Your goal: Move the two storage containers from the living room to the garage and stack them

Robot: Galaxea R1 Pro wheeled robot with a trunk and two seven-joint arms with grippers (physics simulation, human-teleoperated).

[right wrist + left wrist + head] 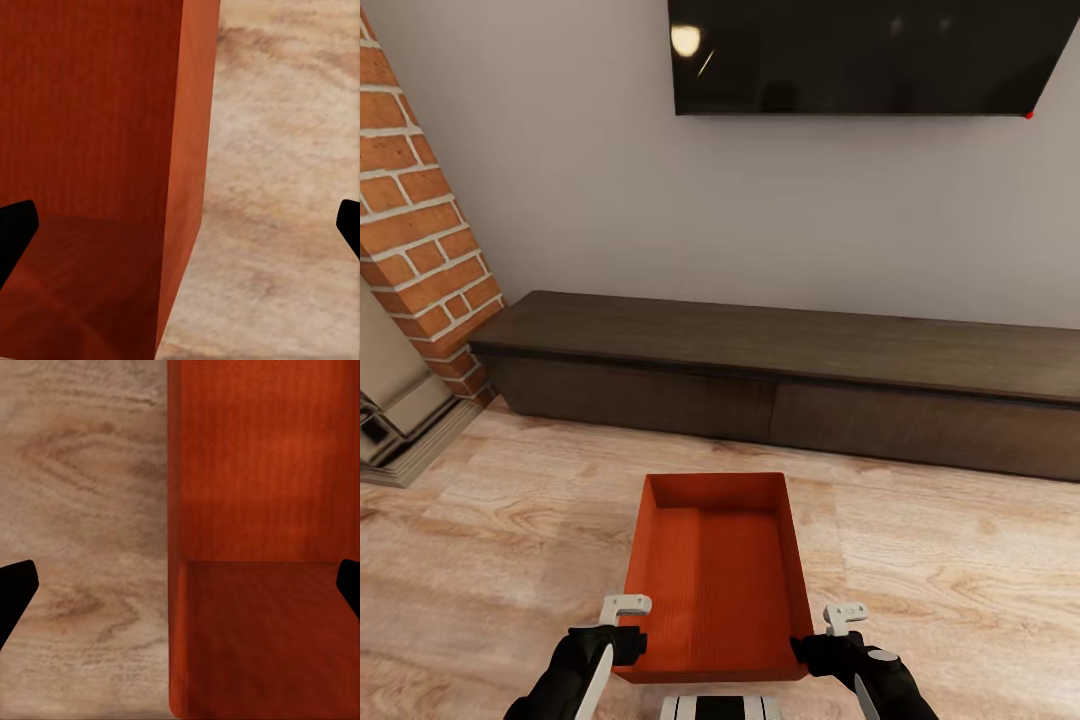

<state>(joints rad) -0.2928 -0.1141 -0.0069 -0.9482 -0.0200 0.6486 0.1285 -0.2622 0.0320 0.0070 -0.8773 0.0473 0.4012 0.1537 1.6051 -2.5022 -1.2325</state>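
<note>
One red-orange storage container [712, 570] lies lidless on the light wood planks [940, 580] of the living room, its ribbed bottom showing. My left gripper [622, 632] is open at its near left corner. In the left wrist view the container's left wall [177, 645] runs between the two black fingertips [15, 589]. My right gripper [824, 636] is open at the near right corner, and the right wall [187, 187] of the container [90, 112] passes between its fingertips [13, 225]. Neither pair of fingers visibly presses the walls. The garage is out of view.
A long dark low cabinet [780, 380] runs along the beige wall just beyond the container, under a wall TV [870, 55]. A red-brick fireplace [420, 240] with a stone hearth [400, 440] stands at the left. Wood floor stretches to both sides.
</note>
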